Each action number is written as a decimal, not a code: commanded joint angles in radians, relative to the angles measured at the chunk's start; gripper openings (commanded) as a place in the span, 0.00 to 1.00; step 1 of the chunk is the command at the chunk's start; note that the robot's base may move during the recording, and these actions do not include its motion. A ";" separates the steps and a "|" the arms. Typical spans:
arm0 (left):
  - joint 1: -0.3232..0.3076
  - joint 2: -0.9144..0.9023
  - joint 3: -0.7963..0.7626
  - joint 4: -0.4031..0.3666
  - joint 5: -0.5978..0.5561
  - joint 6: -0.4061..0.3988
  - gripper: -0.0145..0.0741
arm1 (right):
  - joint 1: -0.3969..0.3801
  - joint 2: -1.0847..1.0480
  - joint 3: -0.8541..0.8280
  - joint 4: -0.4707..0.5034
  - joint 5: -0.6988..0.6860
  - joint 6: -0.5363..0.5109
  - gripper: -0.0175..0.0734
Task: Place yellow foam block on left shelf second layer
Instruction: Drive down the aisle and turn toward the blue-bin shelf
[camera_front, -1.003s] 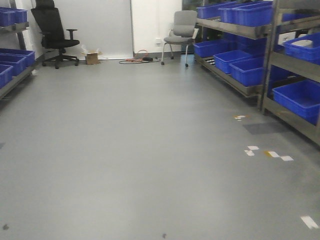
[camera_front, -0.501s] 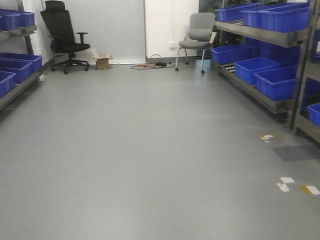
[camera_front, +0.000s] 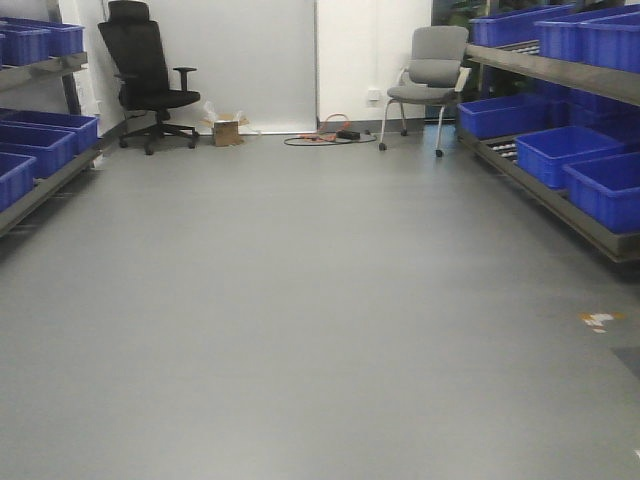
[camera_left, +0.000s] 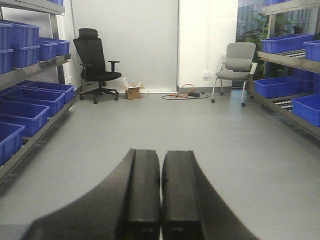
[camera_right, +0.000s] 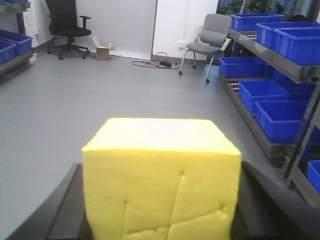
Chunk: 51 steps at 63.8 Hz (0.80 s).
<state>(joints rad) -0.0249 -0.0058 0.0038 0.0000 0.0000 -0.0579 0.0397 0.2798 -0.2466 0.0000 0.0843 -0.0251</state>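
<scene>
The yellow foam block (camera_right: 160, 180) fills the lower middle of the right wrist view, creased on its near face. My right gripper (camera_right: 160, 167) is shut on it, with a black finger (camera_right: 62, 210) on each side. My left gripper (camera_left: 161, 152) is shut and empty, its two black pads pressed together above the floor. The left shelf (camera_left: 37, 66) is a metal rack with blue bins (camera_left: 25, 42) on its layers. It also shows at the left edge of the front view (camera_front: 45, 185). Neither gripper shows in the front view.
A black office chair (camera_front: 150, 80), a small cardboard box (camera_front: 228, 130), floor cables (camera_front: 330, 137) and a grey chair (camera_front: 432, 80) stand by the far wall. The right shelf (camera_front: 560, 70) holds blue bins (camera_front: 600, 185). Tape marks (camera_front: 597, 320) lie on the grey floor.
In the front view the whole scene has slid to the right. The right shelf has partly left the frame and the left shelf's bins show more. The chairs look slightly nearer.
</scene>
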 joint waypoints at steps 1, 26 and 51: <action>0.000 -0.020 0.027 -0.006 -0.081 -0.003 0.30 | -0.005 0.007 -0.031 -0.007 -0.090 -0.009 0.70; 0.000 -0.020 0.027 -0.006 -0.081 -0.003 0.30 | -0.005 0.007 -0.031 -0.007 -0.090 -0.009 0.70; 0.000 -0.020 0.027 -0.006 -0.081 -0.003 0.30 | -0.005 0.007 -0.031 -0.007 -0.090 -0.009 0.70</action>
<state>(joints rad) -0.0249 -0.0058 0.0038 0.0000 0.0000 -0.0579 0.0397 0.2798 -0.2466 -0.0066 0.0843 -0.0251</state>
